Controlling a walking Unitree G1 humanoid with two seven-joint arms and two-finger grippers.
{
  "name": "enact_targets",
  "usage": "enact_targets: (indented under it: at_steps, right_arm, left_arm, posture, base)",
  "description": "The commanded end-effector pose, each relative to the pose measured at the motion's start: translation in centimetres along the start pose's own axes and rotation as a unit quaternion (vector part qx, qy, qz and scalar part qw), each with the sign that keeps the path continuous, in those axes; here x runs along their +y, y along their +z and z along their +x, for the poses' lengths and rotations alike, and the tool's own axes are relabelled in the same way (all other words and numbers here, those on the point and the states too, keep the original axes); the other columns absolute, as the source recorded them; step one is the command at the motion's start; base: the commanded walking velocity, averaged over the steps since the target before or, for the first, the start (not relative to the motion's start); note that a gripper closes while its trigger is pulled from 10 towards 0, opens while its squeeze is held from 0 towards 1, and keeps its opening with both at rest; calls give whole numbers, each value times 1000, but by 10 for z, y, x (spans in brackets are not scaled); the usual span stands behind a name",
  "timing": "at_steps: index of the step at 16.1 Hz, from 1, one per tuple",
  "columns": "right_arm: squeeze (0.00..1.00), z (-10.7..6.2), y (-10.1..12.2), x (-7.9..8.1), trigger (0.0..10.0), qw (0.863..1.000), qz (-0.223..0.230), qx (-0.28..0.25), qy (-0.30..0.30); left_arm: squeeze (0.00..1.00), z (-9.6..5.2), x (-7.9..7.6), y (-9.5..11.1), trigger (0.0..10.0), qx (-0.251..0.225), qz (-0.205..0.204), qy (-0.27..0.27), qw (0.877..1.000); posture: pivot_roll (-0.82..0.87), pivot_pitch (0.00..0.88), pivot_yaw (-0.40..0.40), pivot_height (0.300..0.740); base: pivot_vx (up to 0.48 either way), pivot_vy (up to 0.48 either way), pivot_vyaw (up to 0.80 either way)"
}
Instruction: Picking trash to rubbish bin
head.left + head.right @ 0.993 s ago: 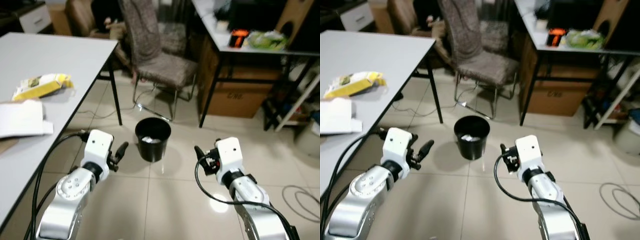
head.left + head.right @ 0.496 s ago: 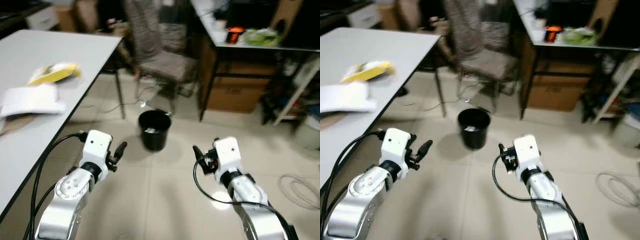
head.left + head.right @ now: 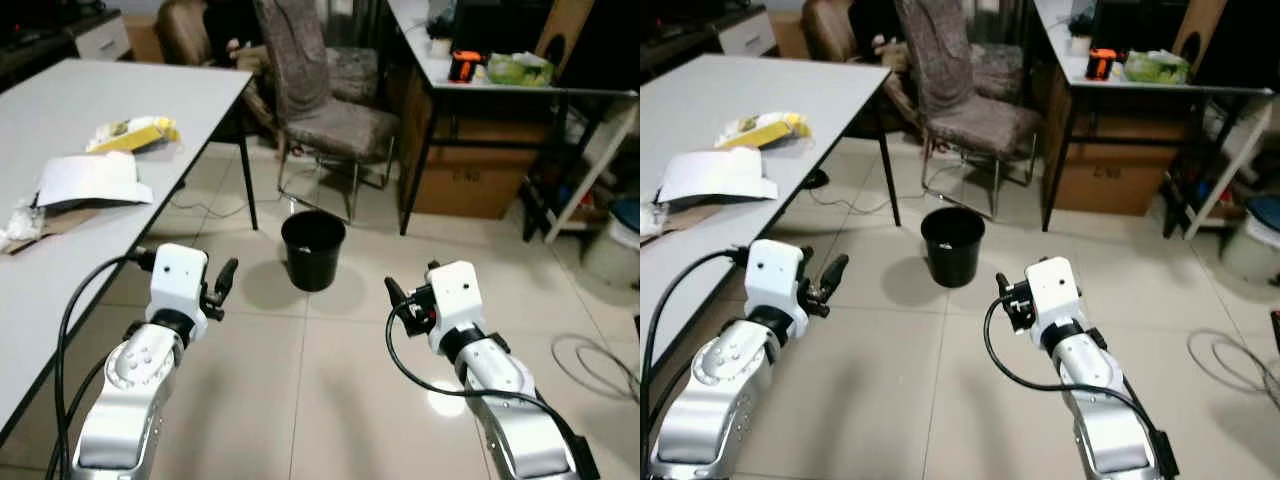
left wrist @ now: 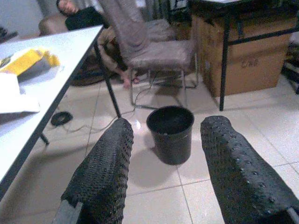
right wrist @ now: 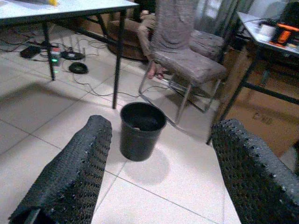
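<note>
A black rubbish bin [image 3: 313, 250] stands on the tiled floor ahead of me, just past the white table's [image 3: 60, 300] corner leg, with something pale inside. On the table lie a yellow packet [image 3: 135, 133], a white sheet of paper [image 3: 90, 178] and a crumpled scrap [image 3: 15, 222] at its left edge. My left gripper [image 3: 222, 285] hovers low beside the table, open and empty. My right gripper [image 3: 395, 295] is held at the same height to the right, open and empty. Both wrist views look between the spread fingers [image 4: 100, 172] at the bin [image 5: 140, 129].
A grey padded chair [image 3: 325, 110] stands behind the bin, and a person [image 3: 225, 30] sits beyond it. A desk [image 3: 480, 80] with a cardboard box [image 3: 465, 180] under it is at the back right. A cable [image 3: 590, 360] lies on the floor at right.
The whole picture has shifted: the bin now looks a little farther off and more of the table's top shows. Both grippers have moved a little, still open.
</note>
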State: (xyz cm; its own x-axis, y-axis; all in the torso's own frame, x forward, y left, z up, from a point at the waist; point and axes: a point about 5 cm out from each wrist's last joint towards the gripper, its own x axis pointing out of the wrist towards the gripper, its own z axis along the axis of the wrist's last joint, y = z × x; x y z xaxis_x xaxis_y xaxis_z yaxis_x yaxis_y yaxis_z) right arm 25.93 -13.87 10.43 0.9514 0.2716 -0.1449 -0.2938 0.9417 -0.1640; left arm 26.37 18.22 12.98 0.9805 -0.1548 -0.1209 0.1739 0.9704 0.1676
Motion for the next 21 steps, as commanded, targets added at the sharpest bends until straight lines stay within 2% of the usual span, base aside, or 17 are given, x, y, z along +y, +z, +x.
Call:
enact_targets:
  at_steps: [1,4,16,21]
  right_arm:
    - [0,0,1,0,10000,1000,-2,-5,5]
    - [0,3,4,1,10000,1000,-5,-10,11]
    - [0,8,9,7,10000,999,-9,-26,43]
    - [0,10,13,13,10000,997,-9,-39,63]
  left_arm:
    - [0,2,1,3,10000,-5,4,5,1000]
    - [0,4,1,2,10000,-1,17,0,1000]
    - [0,4,11,6,10000,-6,16,19,1000]
    - [0,1,17,5,10000,-3,17,31,999]
  posture:
    - [-29,0,-5,740]
    - [-30,0,-5,740]
    - [-9,0,-20,740]
    - [2,0,-27,740]
  base:
    - [0,0,0]
    - [87,0,481]
    - [328,0,491]
    - [343,0,800]
